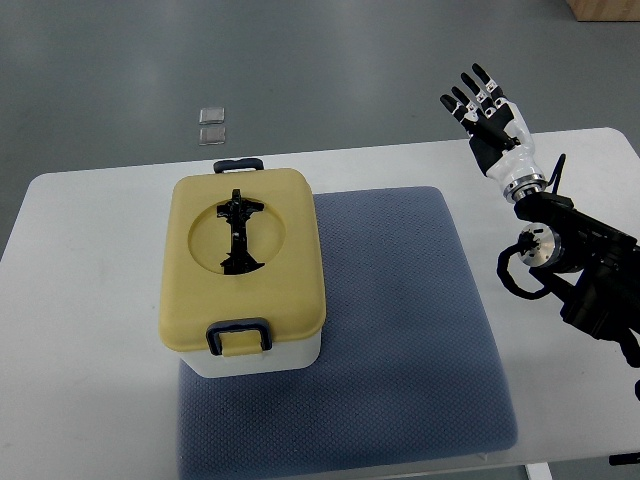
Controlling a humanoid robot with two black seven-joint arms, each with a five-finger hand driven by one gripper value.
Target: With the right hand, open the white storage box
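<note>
Storage box (246,270) with a white body and a yellow lid (243,255) stands on the left part of a blue-grey mat (400,320), and the mat lies on a white bench (90,330). The lid is on the box. In the round hollow on top of the lid a black handle (238,235) lies flat. One dark latch (239,335) sits at the near edge of the lid, and a second latch (238,164) shows at the far edge. The right hand (487,115) is raised over the far right corner of the bench, well apart from the box, with its fingers (468,88) spread apart and holding nothing. Its black arm (580,260) comes in from the right edge of the view. On the grey floor (350,60) beyond the bench two small clear pieces (212,125) lie one behind the other; what they are cannot be told
</note>
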